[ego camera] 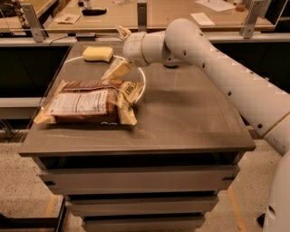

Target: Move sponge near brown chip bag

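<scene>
The sponge [97, 53], a small pale-yellow block, lies at the far left of the grey table [190, 122]. The brown chip bag [88, 102] lies flat at the front left, label panel up. My gripper [116, 71] reaches in from the right on the white arm [217, 59]. It points nearly level to the left, just above the bag's far right corner. It is a short way to the right of the sponge and in front of it, touching neither. It holds nothing that I can see.
A thin white loop [144, 81] lies on the table around the gripper. My arm covers the far middle of the table. Workbenches [181, 13] with small items and metal posts stand behind. The table drops off at its front and side edges.
</scene>
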`<state>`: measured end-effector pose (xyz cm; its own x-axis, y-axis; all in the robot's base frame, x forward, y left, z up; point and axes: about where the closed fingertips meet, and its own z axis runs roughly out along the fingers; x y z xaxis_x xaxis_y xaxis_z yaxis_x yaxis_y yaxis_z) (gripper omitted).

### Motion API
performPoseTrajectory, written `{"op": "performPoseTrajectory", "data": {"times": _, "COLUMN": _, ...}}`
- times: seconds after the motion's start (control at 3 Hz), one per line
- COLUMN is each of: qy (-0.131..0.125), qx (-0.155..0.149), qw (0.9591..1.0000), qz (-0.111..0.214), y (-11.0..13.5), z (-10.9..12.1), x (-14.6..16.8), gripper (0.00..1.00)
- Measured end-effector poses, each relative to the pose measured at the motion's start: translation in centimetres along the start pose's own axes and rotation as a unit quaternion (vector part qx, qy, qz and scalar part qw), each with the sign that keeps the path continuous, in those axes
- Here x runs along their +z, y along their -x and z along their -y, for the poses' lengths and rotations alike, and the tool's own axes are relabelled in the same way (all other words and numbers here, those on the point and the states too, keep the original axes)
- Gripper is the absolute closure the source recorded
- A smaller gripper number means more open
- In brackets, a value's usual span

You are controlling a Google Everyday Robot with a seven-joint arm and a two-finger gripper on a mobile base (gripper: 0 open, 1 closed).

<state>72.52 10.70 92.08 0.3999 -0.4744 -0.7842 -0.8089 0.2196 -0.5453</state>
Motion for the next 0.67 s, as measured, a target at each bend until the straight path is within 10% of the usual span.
{"op": "performPoseTrajectory", "data": {"times": 0.67, "qy": -0.029, "qx": 0.005, "qw": 0.9996, "qz": 0.003, "y": 0.16, "z": 1.40, "x": 0.23, "gripper": 0.00}}
